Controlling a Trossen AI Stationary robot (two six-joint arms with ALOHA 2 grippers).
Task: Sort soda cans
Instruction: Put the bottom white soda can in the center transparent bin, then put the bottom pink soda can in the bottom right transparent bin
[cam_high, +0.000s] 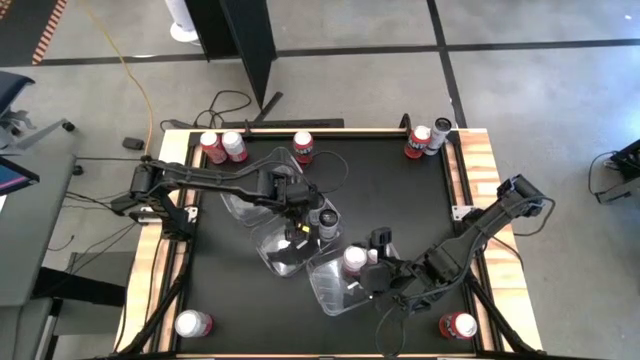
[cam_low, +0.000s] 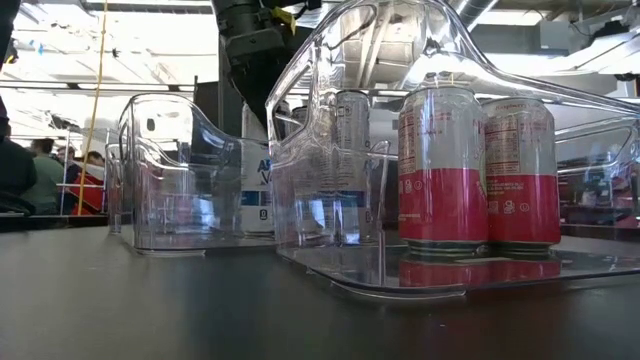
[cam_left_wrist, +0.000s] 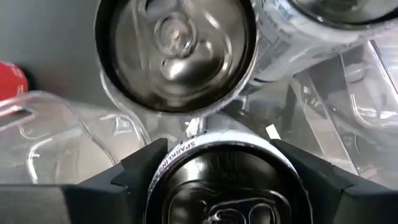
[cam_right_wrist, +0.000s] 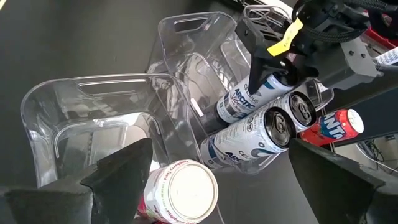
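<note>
My left gripper (cam_high: 298, 215) hangs over the middle clear tub (cam_high: 272, 255) and is shut on a white can with blue lettering (cam_left_wrist: 227, 186). Two more such cans (cam_left_wrist: 177, 56) stand beside it in that tub. My right gripper (cam_high: 372, 268) is open above the near clear tub (cam_high: 325, 292). In the right wrist view its fingers (cam_right_wrist: 121, 168) stand wide apart around a white-and-red can (cam_right_wrist: 180, 191) that stands in the tub. The low view shows two white-and-red cans (cam_low: 440, 165) upright on that tub's floor. My left gripper pinches the white-and-blue can near its top rim (cam_left_wrist: 186, 152) between the two fingers (cam_left_wrist: 134, 171), one on each side of the can. It comes from above, pointing down (cam_right_wrist: 273, 62). The can is upright inside the tub; its base is hidden by the tub walls.
A third clear tub (cam_high: 240, 200) lies empty on the far-left side of the others. Red cans (cam_high: 222, 147) and another (cam_high: 303, 147) stand along the far edge, two cans (cam_high: 428, 138) at the far right corner, and single cans at the near left (cam_high: 192, 323) and near right (cam_high: 460, 325).
</note>
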